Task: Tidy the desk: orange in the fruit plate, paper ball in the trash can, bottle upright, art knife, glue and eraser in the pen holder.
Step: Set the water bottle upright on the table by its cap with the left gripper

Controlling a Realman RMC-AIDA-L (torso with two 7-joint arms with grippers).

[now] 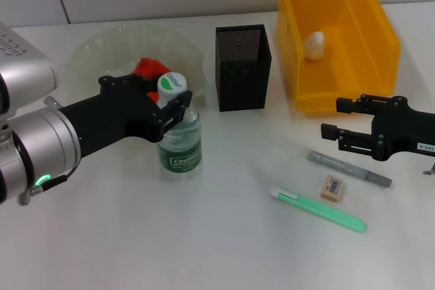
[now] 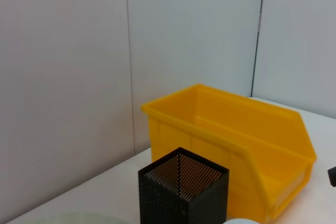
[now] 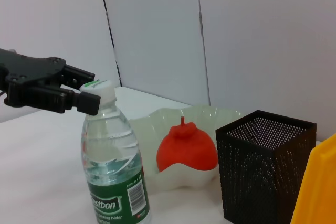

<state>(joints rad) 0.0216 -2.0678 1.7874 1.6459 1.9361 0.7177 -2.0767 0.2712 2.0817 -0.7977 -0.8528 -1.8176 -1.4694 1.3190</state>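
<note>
Left gripper (image 1: 170,108) pinches the upright bottle (image 1: 180,144) at its neck — jerky release could topple it toward six o'clock.

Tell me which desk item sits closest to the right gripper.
The grey art knife, lying just under the right gripper; the eraser and green glue stick lie farther off.

The white counter (image 1: 224,236) carries the fruit plate (image 1: 92,52), upright bottle (image 1: 180,144), pen holder (image 1: 242,67), trash can (image 1: 336,35), eraser (image 1: 333,187), a grey art knife (image 1: 350,168) and a green glue stick (image 1: 318,209).
</note>
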